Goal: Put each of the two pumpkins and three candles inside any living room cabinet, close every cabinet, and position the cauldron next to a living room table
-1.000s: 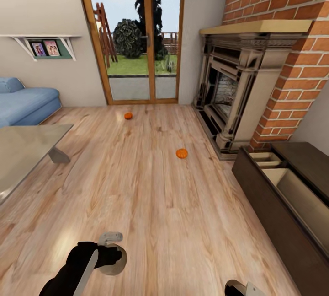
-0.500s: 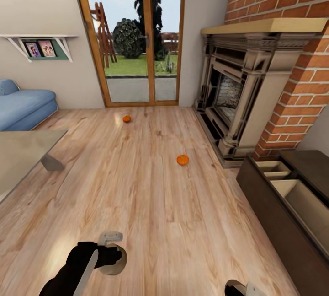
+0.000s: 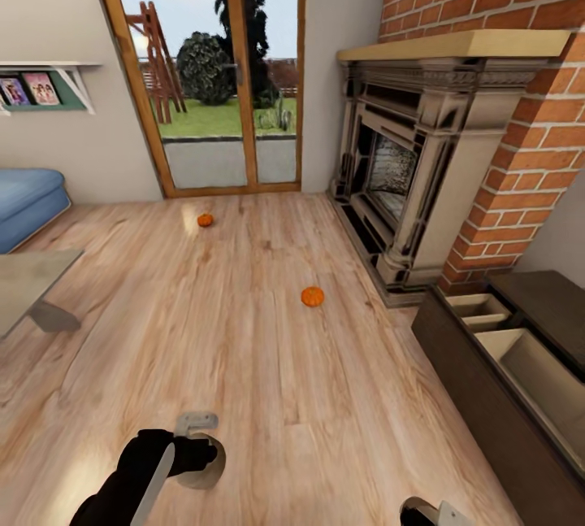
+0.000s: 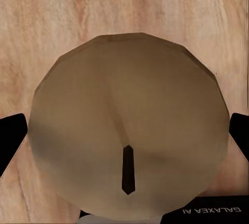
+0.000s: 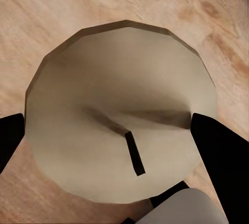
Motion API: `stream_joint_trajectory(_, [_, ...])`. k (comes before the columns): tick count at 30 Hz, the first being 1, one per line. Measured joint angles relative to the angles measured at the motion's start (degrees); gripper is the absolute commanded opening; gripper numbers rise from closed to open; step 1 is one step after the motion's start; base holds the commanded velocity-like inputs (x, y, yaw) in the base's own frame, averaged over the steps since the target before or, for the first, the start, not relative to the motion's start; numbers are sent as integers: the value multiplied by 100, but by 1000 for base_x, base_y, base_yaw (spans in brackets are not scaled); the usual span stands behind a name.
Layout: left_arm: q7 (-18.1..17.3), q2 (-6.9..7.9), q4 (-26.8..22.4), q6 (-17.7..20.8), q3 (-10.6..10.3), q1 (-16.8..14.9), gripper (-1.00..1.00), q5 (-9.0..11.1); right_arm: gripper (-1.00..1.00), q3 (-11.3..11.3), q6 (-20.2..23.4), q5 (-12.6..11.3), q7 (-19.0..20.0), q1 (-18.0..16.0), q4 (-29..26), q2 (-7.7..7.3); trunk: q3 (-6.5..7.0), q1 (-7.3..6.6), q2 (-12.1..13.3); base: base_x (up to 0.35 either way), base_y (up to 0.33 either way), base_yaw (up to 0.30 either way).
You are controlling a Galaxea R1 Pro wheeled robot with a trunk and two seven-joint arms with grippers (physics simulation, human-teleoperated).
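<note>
Two orange pumpkins lie on the wood floor, one [image 3: 312, 296] near the fireplace and one [image 3: 205, 219] farther off by the glass door. My left gripper [image 3: 197, 451] is low at the front, shut on a beige candle [image 4: 129, 89] with a black wick. At the bottom edge my right gripper [image 3: 422, 515] is shut on another candle [image 5: 124, 94]. The dark-brown cabinet [image 3: 479, 396] stands at the right with its drawers pulled open and pale inside. A corner of the grey table [image 3: 28, 286] shows at the left. The cauldron is out of view.
An ornate fireplace [image 3: 406, 176] in a brick wall stands ahead on the right. A glass door [image 3: 219, 87] to the garden is straight ahead. A blue sofa [image 3: 28, 201] sits at the far left under a wall shelf [image 3: 41, 83]. Open wood floor lies between.
The whole view has shifted left and the pumpkins sit lower, so the camera has moved forward and turned right. Both grippers keep their hold on the candles.
</note>
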Motion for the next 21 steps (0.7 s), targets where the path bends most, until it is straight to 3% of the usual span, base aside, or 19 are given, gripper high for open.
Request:
stream_joint_trajectory(9, [-3, 0, 0, 0, 0, 1, -100, -3, -100, -9, 4, -25, 0, 0, 0, 0, 0, 0, 0, 317, 100, -280])
stream_joint_trajectory(21, [-8, 0, 0, 0, 0, 1, -100, -3, -100, -17, 6, -68, 18, 0, 0, -9, 0, 0, 0, 272, 185, -281])
